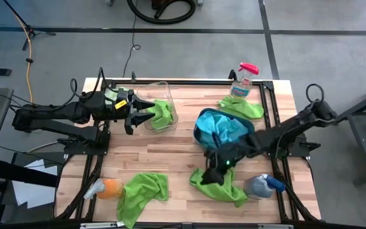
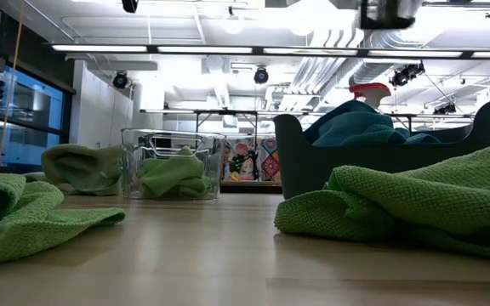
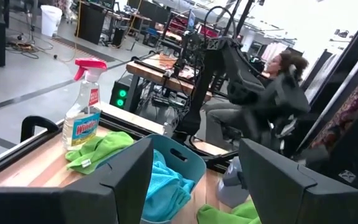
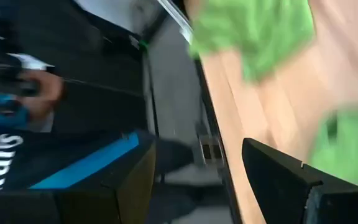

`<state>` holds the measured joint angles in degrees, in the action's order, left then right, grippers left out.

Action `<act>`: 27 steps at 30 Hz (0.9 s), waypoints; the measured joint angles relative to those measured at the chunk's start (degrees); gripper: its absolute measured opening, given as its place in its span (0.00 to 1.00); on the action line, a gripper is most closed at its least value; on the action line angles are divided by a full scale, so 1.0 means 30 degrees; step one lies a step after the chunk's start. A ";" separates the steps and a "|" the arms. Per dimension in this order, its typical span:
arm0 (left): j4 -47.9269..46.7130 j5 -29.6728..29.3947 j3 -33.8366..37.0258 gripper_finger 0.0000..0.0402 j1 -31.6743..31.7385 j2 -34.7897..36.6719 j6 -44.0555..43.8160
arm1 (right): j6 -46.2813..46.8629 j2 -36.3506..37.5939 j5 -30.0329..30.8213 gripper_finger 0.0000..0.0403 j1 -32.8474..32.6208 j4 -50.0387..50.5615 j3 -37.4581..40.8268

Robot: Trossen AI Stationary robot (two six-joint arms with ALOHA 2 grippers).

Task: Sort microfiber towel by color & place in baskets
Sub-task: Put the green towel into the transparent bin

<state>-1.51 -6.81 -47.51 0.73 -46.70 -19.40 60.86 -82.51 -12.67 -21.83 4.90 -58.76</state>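
While the high view lays out the whole wooden bench [image 1: 170, 149], the left wrist view shows the left hand [image 3: 194, 180] with fingers spread apart and nothing between them. From above, that left hand [image 1: 146, 113] sits at the clear see-through plastic basket [image 1: 154, 105] at the far left, which holds a green microfiber towel [image 1: 164, 113]. The opaque dark teal-blue basket [image 1: 202, 132], right of centre, holds a turquoise towel [image 1: 224, 129]. The right hand [image 1: 216, 166] hovers over a crumpled green towel [image 1: 224, 186] near the front; its fingers stand apart in the right wrist view. The low view alone shows both baskets side-on, neither hand visible there.
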 joint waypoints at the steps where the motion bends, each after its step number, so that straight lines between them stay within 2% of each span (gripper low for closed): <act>1: -0.0011 -0.0005 0.0000 0.57 0.0000 0.0000 0.0000 | 0.0808 -0.0281 0.0009 0.59 -0.0314 0.0351 0.0000; 7: -0.0071 -0.0002 0.0000 0.57 0.0000 0.0000 0.0000 | 0.4760 -0.1556 0.0997 0.57 -0.1740 0.3959 -0.0042; 10: -0.0098 0.0002 0.0000 0.57 0.0000 0.0000 0.0007 | 0.5353 -0.2566 0.0867 0.56 -0.2004 0.6968 -0.0923; 17: -0.0115 0.0002 0.0000 0.57 0.0000 0.0000 0.0007 | 0.2924 -0.5824 0.1045 0.55 -0.2007 1.4110 -0.4992; 21: -0.0127 0.0025 0.0000 0.57 0.0000 0.0000 0.0007 | 0.1460 -0.7525 0.0814 0.55 -0.2037 1.4718 -0.6131; 27: -0.0127 0.0075 0.0000 0.57 0.0000 0.0000 0.0010 | 0.0822 -0.9528 0.1314 0.55 -0.2123 1.4891 -0.6099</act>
<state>-1.89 -6.59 -47.51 0.73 -46.70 -19.37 63.32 -111.10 -8.72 -28.20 49.57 -77.06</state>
